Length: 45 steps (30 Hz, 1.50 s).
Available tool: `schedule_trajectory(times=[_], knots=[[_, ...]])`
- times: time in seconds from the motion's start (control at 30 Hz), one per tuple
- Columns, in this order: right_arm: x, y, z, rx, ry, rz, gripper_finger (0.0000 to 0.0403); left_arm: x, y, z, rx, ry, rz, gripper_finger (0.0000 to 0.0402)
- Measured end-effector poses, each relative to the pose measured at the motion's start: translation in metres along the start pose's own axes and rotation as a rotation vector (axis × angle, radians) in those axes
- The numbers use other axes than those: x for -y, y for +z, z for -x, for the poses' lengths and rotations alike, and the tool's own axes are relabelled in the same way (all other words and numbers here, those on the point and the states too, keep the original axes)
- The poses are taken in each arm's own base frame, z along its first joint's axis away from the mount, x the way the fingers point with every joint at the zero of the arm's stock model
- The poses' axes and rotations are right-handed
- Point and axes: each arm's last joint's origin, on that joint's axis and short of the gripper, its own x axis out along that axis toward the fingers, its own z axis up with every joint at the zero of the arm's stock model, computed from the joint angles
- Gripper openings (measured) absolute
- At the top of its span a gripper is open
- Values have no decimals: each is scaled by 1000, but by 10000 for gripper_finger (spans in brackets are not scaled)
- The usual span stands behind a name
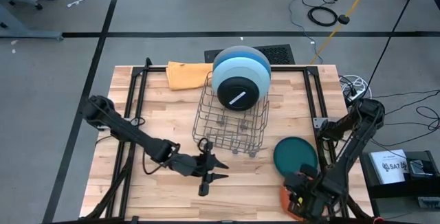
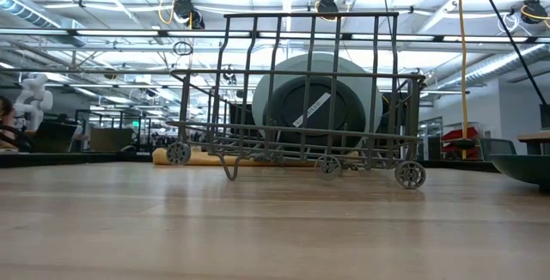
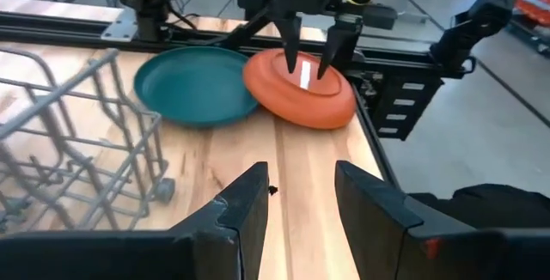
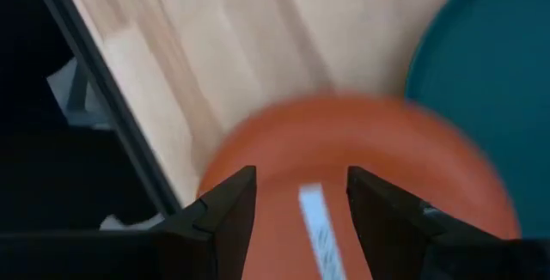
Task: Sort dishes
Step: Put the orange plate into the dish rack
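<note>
An orange plate lies bottom up near the table's right front corner, white sticker on top, its edge resting on the rim of a teal plate that lies flat beside it. My right gripper stands open over the orange plate, fingers pointing down on either side of the sticker. A black plate with a white sticker, a light grey plate and a blue plate stand on edge at the far end of the wire rack. My left gripper hangs open in front of the rack, nothing between its fingers. My right gripper comes at the orange plate's upturned bottom from above, one finger on each side of the sticker. Whether the fingertips touch the plate I cannot tell. The plate lies on the table and on the teal plate's rim.
An orange cloth lies at the table's far edge, left of the rack. A black frame rail runs along the table's right edge beside the orange plate. Bare wood lies between my left gripper and the two plates.
</note>
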Motion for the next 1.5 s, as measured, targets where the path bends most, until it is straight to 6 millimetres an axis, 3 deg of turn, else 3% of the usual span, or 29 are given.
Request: schedule_trajectory(times=[0.27, 0.5, 0.63, 0.83, 1.0, 1.5], knots=[[-1, -21, 2, -52, -5, -74, 178, -5, -2, -19, 79, -69, 35, 137], [2, -21, 2, -45, -27, -82, 178, -7, -8, -49, 215, -384, 176, 137], [2, -21, 2, -49, -27, -81, 178, -11, -13, -77, 173, -464, 277, 137], [2, -21, 2, -50, -27, -71, 178, 3, -22, -124, 20, -622, 326, 137], [2, -21, 2, -49, -36, -61, 178, 7, -16, -147, -56, -651, 345, 137], [3, -15, 1, -12, -43, -48, 178, -14, 2, -163, 13, -552, 362, 137]])
